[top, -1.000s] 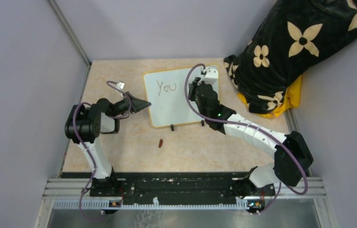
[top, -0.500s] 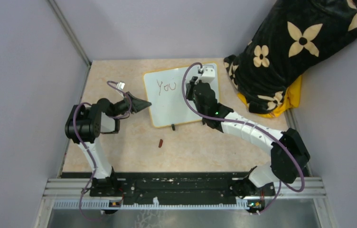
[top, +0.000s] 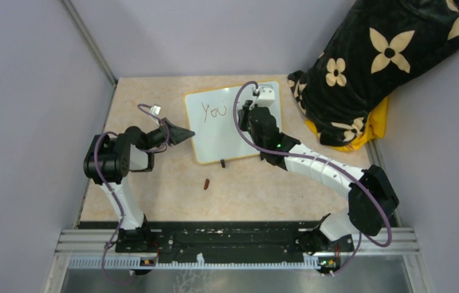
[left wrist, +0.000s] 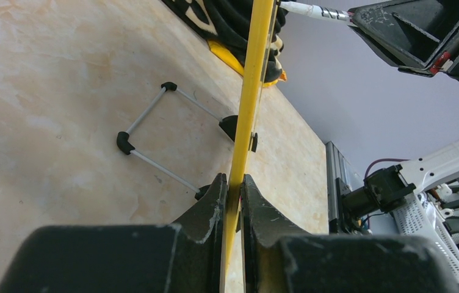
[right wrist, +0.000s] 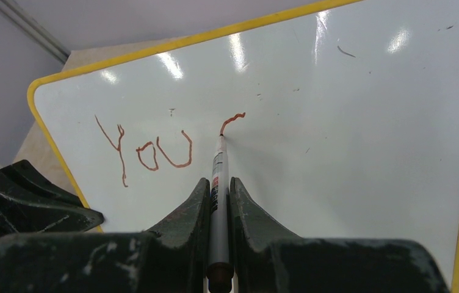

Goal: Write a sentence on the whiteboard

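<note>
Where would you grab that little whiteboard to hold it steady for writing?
By the thin yellow frame on its left edge, coming in from the left. The whiteboard is a flat panel propped on a wire stand, so its edge slips between two fingers, as the left gripper pinches it. That leaves the writing face free for the marker in the right gripper.

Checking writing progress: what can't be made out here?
- Top view: the right arm covers the stroke begun after "You" on the glossy white, yellow-framed whiteboard.
- Left wrist view: the board, edge-on in the left gripper, shows no face.
- Right wrist view: the right gripper, shut on the thin pale marker, hides the board's lower part.
- Top view: reddish-brown speck on the table, too small to identify.
</note>
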Available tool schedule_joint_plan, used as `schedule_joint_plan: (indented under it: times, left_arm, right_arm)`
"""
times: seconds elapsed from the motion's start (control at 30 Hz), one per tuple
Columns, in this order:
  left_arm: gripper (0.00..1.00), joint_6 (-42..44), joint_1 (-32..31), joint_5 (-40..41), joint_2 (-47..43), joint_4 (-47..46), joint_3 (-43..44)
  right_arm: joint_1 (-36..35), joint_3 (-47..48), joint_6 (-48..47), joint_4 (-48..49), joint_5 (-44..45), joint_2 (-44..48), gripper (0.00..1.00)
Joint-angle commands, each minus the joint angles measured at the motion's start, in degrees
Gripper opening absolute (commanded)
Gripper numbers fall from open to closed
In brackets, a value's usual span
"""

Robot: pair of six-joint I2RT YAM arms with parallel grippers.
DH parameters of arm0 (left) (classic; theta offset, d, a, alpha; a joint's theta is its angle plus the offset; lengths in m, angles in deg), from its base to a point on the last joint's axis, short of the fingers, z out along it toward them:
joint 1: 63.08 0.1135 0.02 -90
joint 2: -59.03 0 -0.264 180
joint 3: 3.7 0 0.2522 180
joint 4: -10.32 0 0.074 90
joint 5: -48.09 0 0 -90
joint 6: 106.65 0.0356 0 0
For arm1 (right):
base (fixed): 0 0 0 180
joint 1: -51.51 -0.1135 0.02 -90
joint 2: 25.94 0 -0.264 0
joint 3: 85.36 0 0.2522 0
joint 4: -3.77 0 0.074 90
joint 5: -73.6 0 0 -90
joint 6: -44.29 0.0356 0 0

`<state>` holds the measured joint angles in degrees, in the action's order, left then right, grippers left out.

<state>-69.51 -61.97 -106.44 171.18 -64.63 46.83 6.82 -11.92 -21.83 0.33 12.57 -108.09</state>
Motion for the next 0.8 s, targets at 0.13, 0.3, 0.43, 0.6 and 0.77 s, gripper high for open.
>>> schedule_joint_plan:
  times: [0.13,0.3,0.43,0.6,0.77]
  left_arm:
    - [0.00,0.12,-0.91,-0.56,1.00,-13.95,-0.83]
    - [0.00,0.04,-0.92,-0.51,0.94,-13.87,-0.89]
    - [0.00,0.04,-0.90,-0.56,0.87,-13.94,-0.83]
    - [0.00,0.13,-0.90,-0.51,0.91,-13.94,-0.90]
    - [0.00,0.13,-0.91,-0.53,0.96,-13.90,-0.92]
  right_arm:
    - [0.48,-2.17,0.12,-2.63,1.10,2.82,0.00]
    - [0.51,-3.04,-0.10,-3.28,2.13,3.82,0.00]
    - [0.73,-3.26,0.02,-3.85,3.38,4.35,0.00]
    - [1.31,-3.02,0.33,-4.15,4.27,4.99,0.00]
    - [1.31,-5.56,0.25,-0.33,3.09,8.41,0.00]
